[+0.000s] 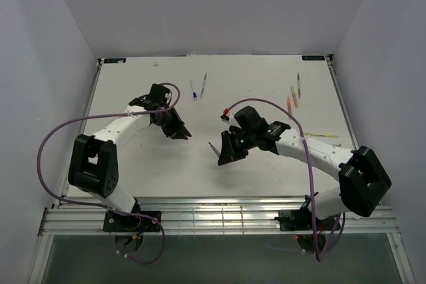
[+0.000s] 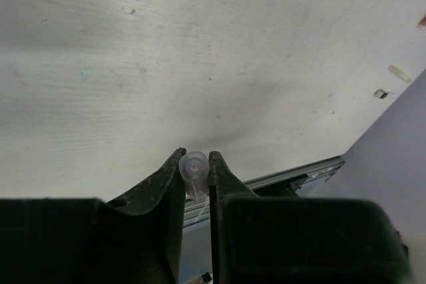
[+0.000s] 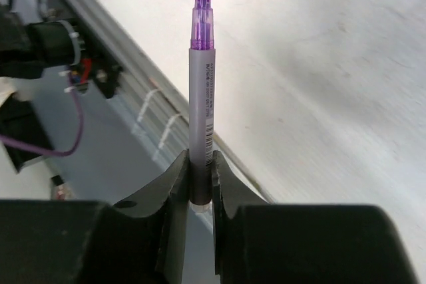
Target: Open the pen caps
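Though scuffed, table between pale walls; left jaws tight on cap, right jaws on purple pen.

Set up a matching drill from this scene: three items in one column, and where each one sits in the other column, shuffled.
Items
1. small translucent purple plastic cap
2. slim grey pen with bare purple tip
3. thin yellow pen

Places
A. lying loose on the white table
B. gripped in the left pincer
C. gripped in the right pincer

Pairs: 1-B, 2-C, 3-A
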Robot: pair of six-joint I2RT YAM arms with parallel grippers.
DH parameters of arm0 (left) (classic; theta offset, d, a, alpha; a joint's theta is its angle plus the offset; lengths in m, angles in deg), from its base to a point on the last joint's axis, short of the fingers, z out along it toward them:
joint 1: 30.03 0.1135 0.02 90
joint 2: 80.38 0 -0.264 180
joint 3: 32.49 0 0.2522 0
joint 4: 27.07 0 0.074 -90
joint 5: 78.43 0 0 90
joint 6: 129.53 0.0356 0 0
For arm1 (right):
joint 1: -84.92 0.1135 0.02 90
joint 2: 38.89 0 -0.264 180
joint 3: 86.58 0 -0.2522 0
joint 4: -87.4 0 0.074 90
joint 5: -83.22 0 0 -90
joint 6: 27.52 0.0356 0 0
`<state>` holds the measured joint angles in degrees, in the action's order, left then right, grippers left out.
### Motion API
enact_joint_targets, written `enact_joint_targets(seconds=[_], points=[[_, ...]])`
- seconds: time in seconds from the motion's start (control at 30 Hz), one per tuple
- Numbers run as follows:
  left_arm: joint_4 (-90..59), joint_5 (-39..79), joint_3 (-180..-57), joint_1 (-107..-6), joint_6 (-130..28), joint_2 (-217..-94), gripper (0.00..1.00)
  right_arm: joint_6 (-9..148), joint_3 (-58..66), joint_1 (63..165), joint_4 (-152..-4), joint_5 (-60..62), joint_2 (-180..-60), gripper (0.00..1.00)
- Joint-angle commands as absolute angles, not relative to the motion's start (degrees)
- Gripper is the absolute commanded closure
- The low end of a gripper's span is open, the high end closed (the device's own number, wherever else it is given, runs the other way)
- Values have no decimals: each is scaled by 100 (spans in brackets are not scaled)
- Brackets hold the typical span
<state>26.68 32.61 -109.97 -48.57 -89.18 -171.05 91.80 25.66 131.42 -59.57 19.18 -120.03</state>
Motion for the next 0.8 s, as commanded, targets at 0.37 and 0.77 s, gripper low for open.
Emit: enact_joint_targets(seconds=[0.37, 0.77], points=[[3108, 3091, -10566, -5332, -8172, -17607, 100, 8639, 1876, 12851, -5766, -395, -13696, 92], [3459, 2406, -10751, -5525, -7988, -18338, 98, 8779, 1690, 12860, -5836, -880, -14313, 92]])
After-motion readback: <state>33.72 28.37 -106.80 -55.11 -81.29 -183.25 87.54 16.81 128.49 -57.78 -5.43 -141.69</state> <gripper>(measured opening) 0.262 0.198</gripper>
